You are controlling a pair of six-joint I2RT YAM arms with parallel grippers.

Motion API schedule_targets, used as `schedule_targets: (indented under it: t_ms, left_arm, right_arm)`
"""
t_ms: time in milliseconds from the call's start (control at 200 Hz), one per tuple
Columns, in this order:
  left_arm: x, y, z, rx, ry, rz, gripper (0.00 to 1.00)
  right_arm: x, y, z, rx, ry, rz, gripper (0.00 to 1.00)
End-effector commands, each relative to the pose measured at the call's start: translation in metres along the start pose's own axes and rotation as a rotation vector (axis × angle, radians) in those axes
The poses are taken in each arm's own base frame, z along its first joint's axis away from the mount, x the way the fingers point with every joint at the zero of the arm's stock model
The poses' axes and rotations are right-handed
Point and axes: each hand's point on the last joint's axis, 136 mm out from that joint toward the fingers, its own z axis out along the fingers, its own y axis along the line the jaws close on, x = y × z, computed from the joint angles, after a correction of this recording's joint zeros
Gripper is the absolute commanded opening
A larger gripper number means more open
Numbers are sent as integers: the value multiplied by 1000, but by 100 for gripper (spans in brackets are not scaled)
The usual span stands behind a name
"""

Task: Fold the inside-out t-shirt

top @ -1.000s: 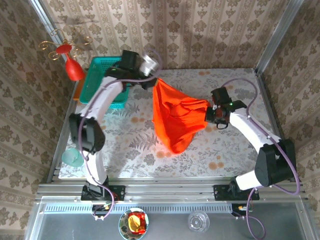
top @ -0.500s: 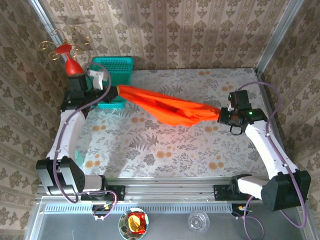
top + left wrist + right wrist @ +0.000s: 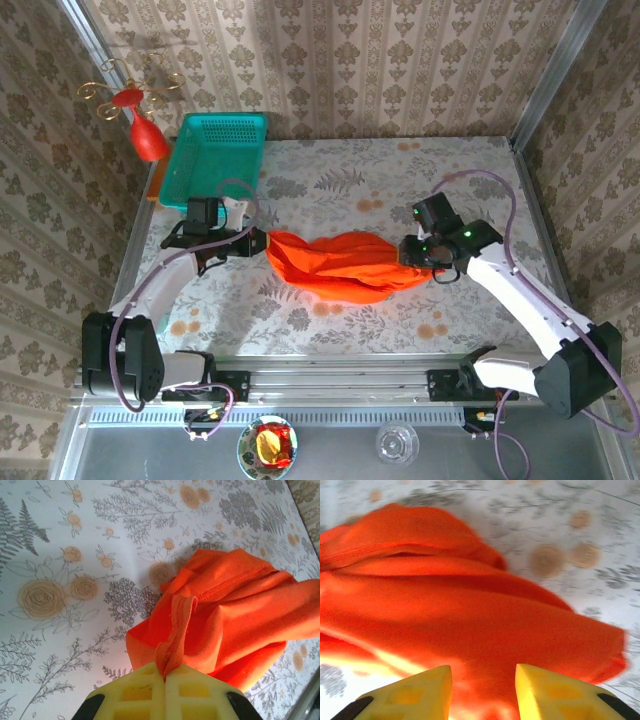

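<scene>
The orange-red t-shirt [image 3: 345, 264] lies bunched in a long heap across the middle of the floral table. My left gripper [image 3: 262, 243] is at the shirt's left end, shut on a pinched fold of its fabric [image 3: 175, 645], which rises between the yellow fingers [image 3: 135, 695]. My right gripper [image 3: 412, 252] is at the shirt's right end. In the right wrist view its yellow fingers [image 3: 415, 692] stand apart, open, with the t-shirt [image 3: 470, 605] spread just beyond them.
A teal basket [image 3: 215, 158] stands at the back left of the table. A red glossy ornament with gold wire curls [image 3: 140, 120] hangs on the left wall. A pale green cup [image 3: 146, 315] sits near the table's left edge. Wallpapered walls enclose three sides.
Both grippers came inward, the left one also down, and the shirt went from stretched taut in the air to slumped on the table. The right gripper's fingers have parted from the cloth.
</scene>
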Motion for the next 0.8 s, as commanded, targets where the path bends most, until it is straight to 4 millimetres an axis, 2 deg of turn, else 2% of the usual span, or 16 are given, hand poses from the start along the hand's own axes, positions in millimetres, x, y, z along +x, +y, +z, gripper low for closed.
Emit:
schedule_targets:
  t_ms: [0, 175, 275, 405, 575, 700, 795]
  left_arm:
    - [-15, -1, 1, -12, -38, 16, 0]
    - [-19, -4, 0, -13, -34, 28, 0]
    - [-19, -6, -1, -10, -34, 33, 0]
    - [-19, -6, -1, -9, -36, 31, 0]
    - [-18, -8, -2, 0, -38, 34, 0]
    - [-18, -8, -3, 2, -44, 35, 0]
    - [-17, -8, -3, 3, -44, 36, 0]
  right_arm:
    - [10, 32, 4, -20, 43, -43, 39]
    - [35, 82, 18, -66, 110, -133, 38]
    - [53, 101, 45, -69, 172, -142, 38]
    - [46, 95, 69, 20, 136, -91, 39]
    - [21, 78, 88, 123, 55, -17, 45]
    - [8, 66, 99, 204, 9, -10, 52]
    - [3, 64, 108, 237, 8, -27, 54]
